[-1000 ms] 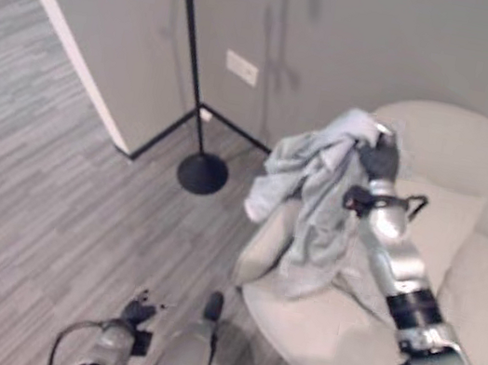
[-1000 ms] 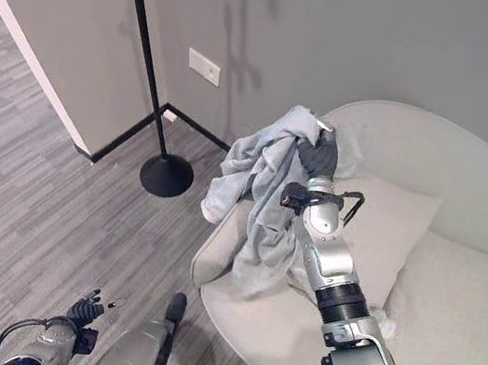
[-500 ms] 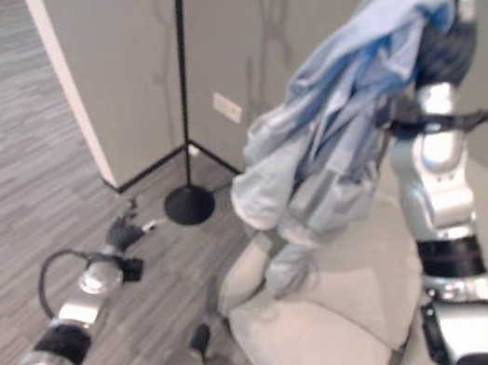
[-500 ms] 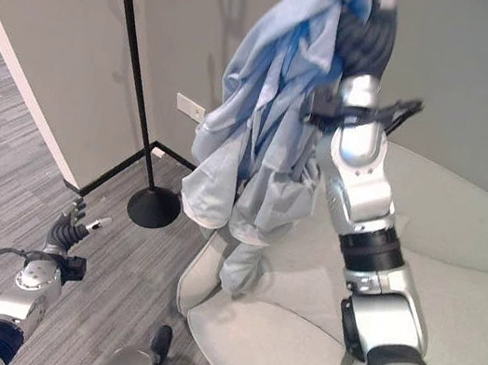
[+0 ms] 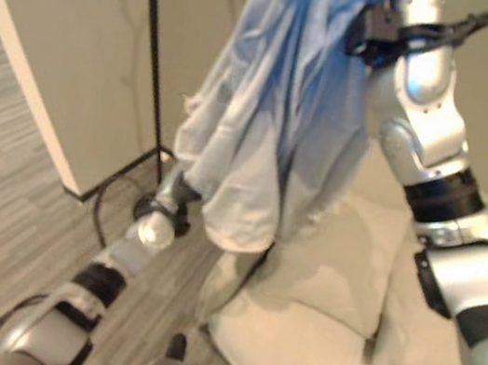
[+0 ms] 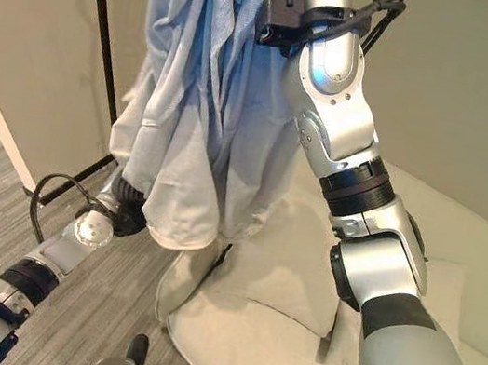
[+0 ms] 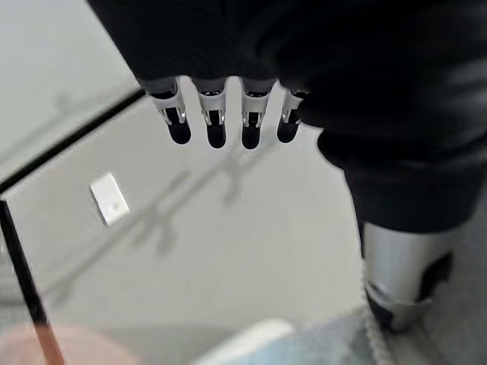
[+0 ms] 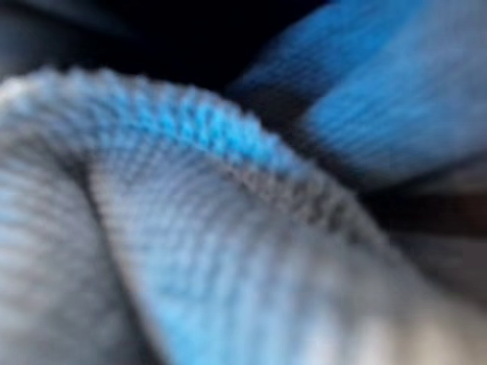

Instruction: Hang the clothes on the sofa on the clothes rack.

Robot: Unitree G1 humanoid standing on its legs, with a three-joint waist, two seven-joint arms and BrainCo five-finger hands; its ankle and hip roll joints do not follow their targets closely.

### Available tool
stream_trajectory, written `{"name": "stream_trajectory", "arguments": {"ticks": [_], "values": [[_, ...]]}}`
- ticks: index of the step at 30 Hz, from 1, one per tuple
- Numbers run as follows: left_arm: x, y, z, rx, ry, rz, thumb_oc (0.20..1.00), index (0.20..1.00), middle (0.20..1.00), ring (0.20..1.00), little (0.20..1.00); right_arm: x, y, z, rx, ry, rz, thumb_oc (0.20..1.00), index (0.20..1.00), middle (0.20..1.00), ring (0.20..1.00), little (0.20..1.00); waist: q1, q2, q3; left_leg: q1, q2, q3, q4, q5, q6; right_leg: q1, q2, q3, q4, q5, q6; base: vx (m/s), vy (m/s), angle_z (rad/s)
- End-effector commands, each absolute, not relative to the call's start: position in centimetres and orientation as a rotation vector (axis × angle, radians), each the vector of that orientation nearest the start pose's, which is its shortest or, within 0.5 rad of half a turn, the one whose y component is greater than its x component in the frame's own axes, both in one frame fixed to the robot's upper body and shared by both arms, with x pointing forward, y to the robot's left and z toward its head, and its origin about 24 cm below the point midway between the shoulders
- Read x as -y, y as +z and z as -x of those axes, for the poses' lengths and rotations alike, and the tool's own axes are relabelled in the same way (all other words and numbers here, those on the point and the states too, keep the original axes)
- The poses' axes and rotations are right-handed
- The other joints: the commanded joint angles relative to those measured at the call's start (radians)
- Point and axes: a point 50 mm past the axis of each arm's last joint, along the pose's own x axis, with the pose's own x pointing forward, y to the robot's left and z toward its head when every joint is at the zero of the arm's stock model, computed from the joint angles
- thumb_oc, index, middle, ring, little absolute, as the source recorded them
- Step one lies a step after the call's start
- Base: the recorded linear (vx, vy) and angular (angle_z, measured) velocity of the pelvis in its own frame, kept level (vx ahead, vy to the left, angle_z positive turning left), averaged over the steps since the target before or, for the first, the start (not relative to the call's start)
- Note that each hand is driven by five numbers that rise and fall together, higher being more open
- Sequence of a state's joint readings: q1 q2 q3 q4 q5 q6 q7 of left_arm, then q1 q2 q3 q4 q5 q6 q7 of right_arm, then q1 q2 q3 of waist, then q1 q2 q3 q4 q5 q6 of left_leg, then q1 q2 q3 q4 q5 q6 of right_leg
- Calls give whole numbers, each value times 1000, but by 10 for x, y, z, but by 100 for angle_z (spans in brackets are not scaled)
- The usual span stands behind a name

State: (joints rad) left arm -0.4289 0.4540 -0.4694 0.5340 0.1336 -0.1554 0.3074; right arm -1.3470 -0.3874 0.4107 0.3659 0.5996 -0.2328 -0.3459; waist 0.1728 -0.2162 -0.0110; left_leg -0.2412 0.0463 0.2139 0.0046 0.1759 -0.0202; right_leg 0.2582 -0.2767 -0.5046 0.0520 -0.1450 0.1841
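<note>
High above the sofa's (image 6: 291,342) front edge hangs the pale blue garment (image 6: 199,118), right arm holding it up clear to reach the rack pole (image 6: 103,44), grip unseen, while the left hand (image 7: 228,122), fingers straight, holds nothing.

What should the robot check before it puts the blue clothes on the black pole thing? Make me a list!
1. Blue garment lifted off the sofa: ok, it hangs in the air.
2. Right hand's hold on it: cannot tell, the hand is above the frame; the wrist view shows cloth very close.
3. Left hand free: ok, fingers straight, holding nothing.
4. Clothes rack standing upright: ok.
5. Garment at a hook: not ok, it hangs beside the pole.
6. Free hook: ok, one on the pole is bare.
</note>
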Motion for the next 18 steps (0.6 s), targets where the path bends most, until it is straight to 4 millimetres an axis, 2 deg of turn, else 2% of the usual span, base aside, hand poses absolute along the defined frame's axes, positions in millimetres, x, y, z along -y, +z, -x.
{"name": "stream_trajectory", "arguments": {"ticks": [1, 4, 7, 8, 12, 15, 17, 18], "values": [[-113, 48, -320, 164, -305, -607, 1000, 1000, 1000, 1000, 1000, 60, 435, -313, 1112, 265, -190, 200, 200, 200, 200, 200, 5, 23, -66, 83, 69, -6, -30, -56, -75, -44, 29, 22, 28, 156, 3, 0, 0, 0], [-94, 49, -317, 174, -390, -570, 1000, 1000, 1000, 1000, 1000, 59, 444, -314, 1117, 248, -193, 200, 200, 200, 200, 200, 3, 21, -64, 79, 70, -8, -29, -56, -75, -49, 30, 23, 31, 156, 3, -1, -1, -1], [-94, 49, -317, 175, -390, -570, 1000, 1000, 1000, 1000, 1000, 59, 444, -314, 1118, 249, -193, 200, 200, 200, 200, 200, 3, 21, -63, 79, 70, -8, -29, -56, -75, -49, 30, 23, 31, 156, 3, -1, -1, -1], [-69, 44, -313, 175, -512, -609, 1000, 1000, 1000, 1000, 1000, 51, 457, -311, 1122, 257, -218, 200, 200, 200, 200, 200, -8, 17, -70, 78, 70, -11, -32, -57, -75, -50, 34, 27, 29, 155, 3, 0, 0, 0], [-51, 47, -313, 189, -566, -594, 1000, 1000, 1000, 1000, 1000, 48, 467, -311, 1116, 263, -249, 200, 200, 200, 200, 200, -19, 17, -68, 74, 71, -13, -31, -56, -77, -51, 38, 29, 28, 153, 1, 0, -4, 3], [-35, 53, -311, 195, -615, -518, 1000, 1000, 1000, 1000, 1000, 44, 470, -309, 1116, 271, -261, 200, 200, 200, 200, 200, -25, 20, -65, 66, 72, -3, -26, -40, -68, -58, 39, 16, 27, 163, -7, -58, 20, 1], [-23, 57, -306, 179, -661, -401, 1000, 1000, 1000, 1000, 1000, 39, 471, -307, 1116, 283, -265, 200, 200, 200, 200, 200, -32, 23, -63, 65, 73, -5, -26, -40, -67, -60, 41, 19, 26, 161, -9, 0, 0, 0], [-23, 57, -306, 178, -662, -400, 1000, 1000, 1000, 1000, 1000, 38, 471, -307, 1116, 283, -265, 200, 200, 200, 200, 200, -32, 24, -63, 65, 73, -5, -26, -40, -67, -60, 41, 19, 26, 161, -9, 0, 0, 0]]}}
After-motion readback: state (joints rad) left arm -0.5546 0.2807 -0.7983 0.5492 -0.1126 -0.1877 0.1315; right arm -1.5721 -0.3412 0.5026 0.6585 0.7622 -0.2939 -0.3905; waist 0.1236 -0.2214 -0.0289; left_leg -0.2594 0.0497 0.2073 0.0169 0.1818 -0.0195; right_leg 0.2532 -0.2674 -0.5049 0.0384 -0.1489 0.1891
